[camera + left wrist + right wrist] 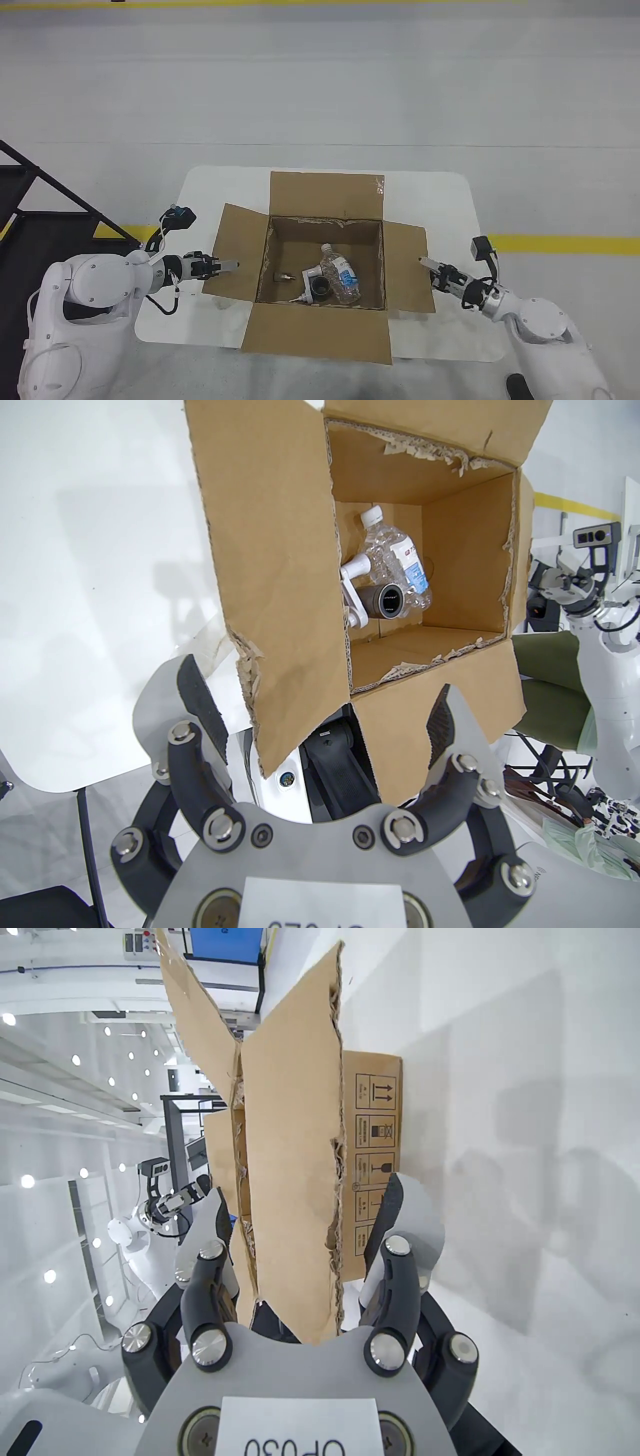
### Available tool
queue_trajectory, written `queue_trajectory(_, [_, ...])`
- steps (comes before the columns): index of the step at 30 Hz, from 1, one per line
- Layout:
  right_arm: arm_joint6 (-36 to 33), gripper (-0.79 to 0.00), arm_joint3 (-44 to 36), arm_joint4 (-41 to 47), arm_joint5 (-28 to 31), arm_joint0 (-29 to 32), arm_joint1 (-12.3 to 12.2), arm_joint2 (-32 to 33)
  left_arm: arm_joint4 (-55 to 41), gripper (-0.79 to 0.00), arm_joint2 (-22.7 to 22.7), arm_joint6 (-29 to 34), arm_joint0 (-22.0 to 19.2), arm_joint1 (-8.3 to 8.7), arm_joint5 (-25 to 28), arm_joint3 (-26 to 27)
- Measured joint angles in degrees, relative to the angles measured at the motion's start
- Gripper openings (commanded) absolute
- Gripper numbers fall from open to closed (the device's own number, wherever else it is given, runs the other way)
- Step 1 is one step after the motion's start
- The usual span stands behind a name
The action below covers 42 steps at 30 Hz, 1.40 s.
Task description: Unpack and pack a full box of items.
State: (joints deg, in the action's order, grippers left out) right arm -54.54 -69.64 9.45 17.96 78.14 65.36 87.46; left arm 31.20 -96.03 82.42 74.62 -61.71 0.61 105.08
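Left gripper (pixel 320 687): fingers spread wide, gripping nothing; the outer corner of the box's left flap (pixel 237 265) lies in the gap between them.
Left arm: comes in over the table's left edge, elbow bent, forearm about level, wrist pointing across the table at the box.
Right gripper (pixel 305 1189): fingers parted, straddling the outer edge of the right flap (pixel 408 268) without clamping it; one finger is close against the cardboard, the other stands off it.
Right arm: reaches in from the table's front right corner, forearm slanting toward the box.
Box (pixel 325 190): brown cardboard, standing upright in the middle of the white table (pixel 440 200), all four flaps folded outward; the front flap reaches the table's front edge.
Bottle (pixel 340 275): clear plastic with a white cap, lying on its side on the box floor, cap toward the back wall.
Dark cylinder (pixel 318 287): has a white handle and lies touching the bottle, toward the front wall.
Small object (pixel 283 275): lies on the box floor near the left wall; too small to tell what it is.
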Motion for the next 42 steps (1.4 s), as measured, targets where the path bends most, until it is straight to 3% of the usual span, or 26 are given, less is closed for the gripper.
queue_trajectory(1, [-0.43, -0.717, 1.01, 0.85, 0.54, -0.44, 0.09, -0.52, 0.00, 0.000, 0.00, 0.00, 0.00, 0.00, 0.00, 0.00])
queue_trajectory(2, [-1.02, -0.785, 2.26, 1.87, 1.27, -1.03, 0.20, -1.12, -0.01, 0.000, 0.01, -0.06, 0.04, 0.00, -0.01, -0.03])
queue_trajectory(18, [-6.18, -0.785, 10.21, 10.43, 8.05, -4.69, 0.29, -2.90, -4.05, 0.000, 1.02, -4.27, -0.40, 0.81, -2.55, -1.62])
queue_trajectory(28, [-8.21, -0.785, 9.34, 11.43, 9.16, -4.11, -1.09, 0.73, -4.70, 0.000, 2.11, -5.68, -0.94, 1.40, -4.06, -2.23])
queue_trajectory(40, [-8.50, -0.785, 3.08, 10.86, 5.93, 0.23, -3.17, 6.96, -6.67, 0.000, 2.48, -5.17, -0.57, 2.25, -4.16, -0.83])
queue_trajectory(42, [-8.15, -0.440, 1.82, 10.67, 5.04, 0.47, -3.31, 7.07, -6.76, 0.000, 2.64, -5.23, -0.44, 2.39, -4.05, -0.68])
